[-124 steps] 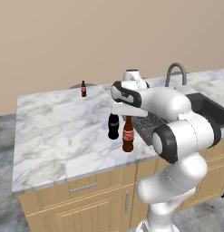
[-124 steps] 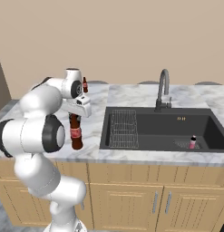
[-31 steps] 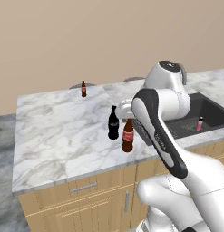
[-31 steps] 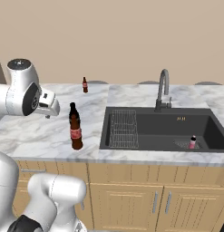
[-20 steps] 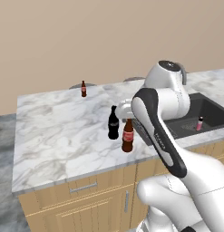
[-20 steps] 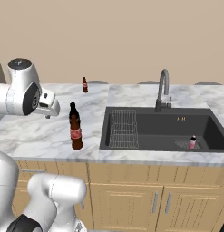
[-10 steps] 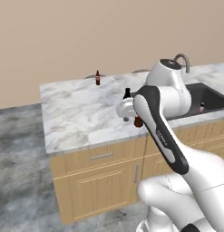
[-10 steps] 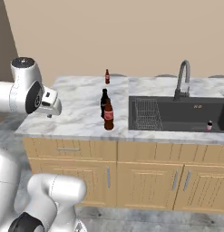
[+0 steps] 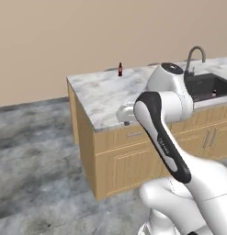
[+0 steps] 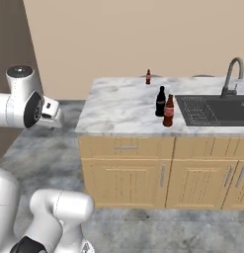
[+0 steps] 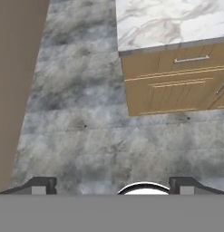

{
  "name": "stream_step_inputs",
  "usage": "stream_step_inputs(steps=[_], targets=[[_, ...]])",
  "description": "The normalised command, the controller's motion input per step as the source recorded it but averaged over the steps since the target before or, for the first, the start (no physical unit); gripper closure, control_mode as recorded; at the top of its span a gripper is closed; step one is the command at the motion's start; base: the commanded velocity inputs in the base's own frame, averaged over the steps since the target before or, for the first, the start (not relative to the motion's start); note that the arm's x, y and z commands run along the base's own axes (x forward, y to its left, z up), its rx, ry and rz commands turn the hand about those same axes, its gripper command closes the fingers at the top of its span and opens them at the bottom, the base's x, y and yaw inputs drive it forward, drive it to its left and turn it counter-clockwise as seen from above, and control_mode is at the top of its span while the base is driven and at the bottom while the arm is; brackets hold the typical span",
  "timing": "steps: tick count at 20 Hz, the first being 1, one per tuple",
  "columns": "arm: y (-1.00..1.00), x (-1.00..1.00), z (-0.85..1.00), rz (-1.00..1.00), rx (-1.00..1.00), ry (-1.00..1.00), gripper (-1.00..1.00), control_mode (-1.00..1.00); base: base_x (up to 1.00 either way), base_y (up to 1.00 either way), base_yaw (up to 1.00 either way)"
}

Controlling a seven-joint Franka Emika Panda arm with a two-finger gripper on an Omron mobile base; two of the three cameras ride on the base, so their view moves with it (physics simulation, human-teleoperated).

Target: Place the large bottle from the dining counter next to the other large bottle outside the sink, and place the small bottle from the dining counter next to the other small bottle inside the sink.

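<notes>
On the marble dining counter (image 10: 118, 111), the large bottle (image 10: 168, 111), brown with a red label whose writing is too small to read, stands just beside the glossy black other large bottle (image 10: 160, 102), both left of the sink (image 10: 212, 111) and outside it. The small bottle (image 10: 148, 77) stands well apart at the counter's far edge, its red label equally unreadable. The gripper (image 11: 111, 185) hangs over the grey floor (image 11: 86, 136) beside the counter, fingers spread wide and empty.
</notes>
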Motion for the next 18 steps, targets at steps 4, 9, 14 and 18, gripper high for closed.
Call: stream_step_inputs(steps=[4, 9, 14, 18], targets=[[0.0, 0.0, 0.0, 0.0, 0.0, 0.0, -1.0, 1.0, 0.0, 1.0, -0.46], [0.0, 0.0, 0.0, 0.0, 0.0, 0.0, -1.0, 1.0, 0.21, 1.0, -0.57], [0.0, 0.0, 0.0, 0.0, 0.0, 0.0, -1.0, 1.0, 0.35, 1.0, -0.59], [0.0, 0.0, 0.0, 0.0, 0.0, 0.0, -1.0, 1.0, 0.76, 1.0, -0.56]])
